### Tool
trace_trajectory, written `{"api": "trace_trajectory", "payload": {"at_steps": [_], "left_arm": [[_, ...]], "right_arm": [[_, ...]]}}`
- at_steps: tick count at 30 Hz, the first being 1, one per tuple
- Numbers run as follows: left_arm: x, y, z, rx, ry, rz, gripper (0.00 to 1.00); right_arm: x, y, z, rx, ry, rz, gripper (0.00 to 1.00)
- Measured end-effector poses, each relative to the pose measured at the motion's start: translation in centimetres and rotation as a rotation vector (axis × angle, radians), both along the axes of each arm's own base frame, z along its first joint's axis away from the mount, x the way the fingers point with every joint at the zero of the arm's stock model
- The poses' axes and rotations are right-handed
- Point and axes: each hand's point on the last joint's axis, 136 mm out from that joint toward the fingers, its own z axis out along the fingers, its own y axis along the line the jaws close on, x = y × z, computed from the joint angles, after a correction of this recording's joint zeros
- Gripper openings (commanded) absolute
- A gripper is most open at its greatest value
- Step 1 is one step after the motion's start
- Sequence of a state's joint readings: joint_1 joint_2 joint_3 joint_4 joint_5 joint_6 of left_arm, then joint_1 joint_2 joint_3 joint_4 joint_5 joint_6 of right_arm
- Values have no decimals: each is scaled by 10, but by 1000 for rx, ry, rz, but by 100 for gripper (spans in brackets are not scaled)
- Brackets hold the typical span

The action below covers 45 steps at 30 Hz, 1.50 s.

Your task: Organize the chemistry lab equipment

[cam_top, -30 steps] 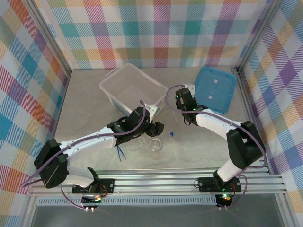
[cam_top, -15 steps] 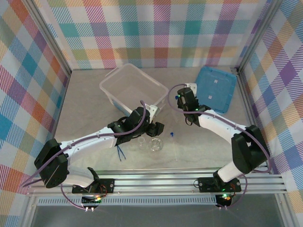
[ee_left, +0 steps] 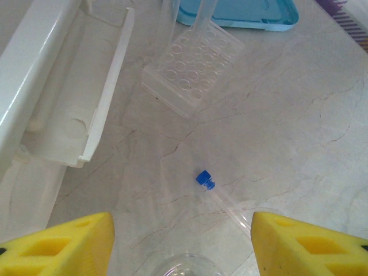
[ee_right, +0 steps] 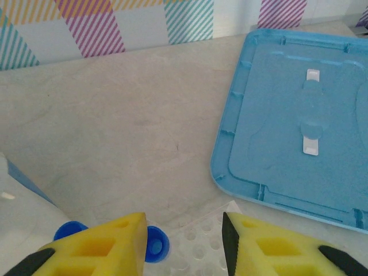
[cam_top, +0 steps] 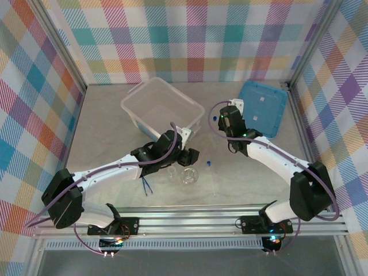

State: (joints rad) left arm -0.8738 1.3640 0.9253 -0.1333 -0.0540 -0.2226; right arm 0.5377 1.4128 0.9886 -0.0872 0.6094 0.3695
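Robot test cell, lab-type rig. Plaid-printed panels [cam_top: 190,40] closed in three sides. Aluminium rail [cam_top: 190,221] ran along the near edge, left arm [cam_top: 109,172] and right arm [cam_top: 270,155] bolted there. Marble-look desk [cam_top: 109,132] carried a clear glass flask [cam_top: 188,176] and clear well rack [ee_left: 192,72].

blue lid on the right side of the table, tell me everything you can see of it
The blue lid is a flat rectangle of light blue plastic with rounded corners, a raised rim and moulded ridges. Two small white tabs sit along its middle. It lies flat on the marble-look table, at the far right, turned askew, with nothing resting on it.
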Motion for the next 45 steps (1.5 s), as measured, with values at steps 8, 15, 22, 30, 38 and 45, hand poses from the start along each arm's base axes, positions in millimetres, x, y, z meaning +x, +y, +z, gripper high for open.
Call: {"api": "trace_trajectory", "payload": {"at_steps": [8, 15, 22, 30, 38, 45], "left_arm": [[1, 3, -2, 16, -4, 11, 64], [-1, 4, -3, 34, -4, 12, 64], [-3, 0, 5, 57, -35, 5, 64], [-7, -1, 6, 101, -62, -4, 64], [-13, -1, 3, 141, -81, -12, 64], [-13, -1, 4, 164, -106, -12, 64]], "right_arm": [[-12, -7, 18, 16, -28, 0, 42], [-21, -10, 33, 28, -48, 7, 42], [-32, -8, 41, 27, -50, 27, 43], [-53, -5, 52, 29, -48, 65, 45], [-75, 0, 56, 35, -27, 103, 45], [-95, 14, 42, 18, 26, 152, 45]]}}
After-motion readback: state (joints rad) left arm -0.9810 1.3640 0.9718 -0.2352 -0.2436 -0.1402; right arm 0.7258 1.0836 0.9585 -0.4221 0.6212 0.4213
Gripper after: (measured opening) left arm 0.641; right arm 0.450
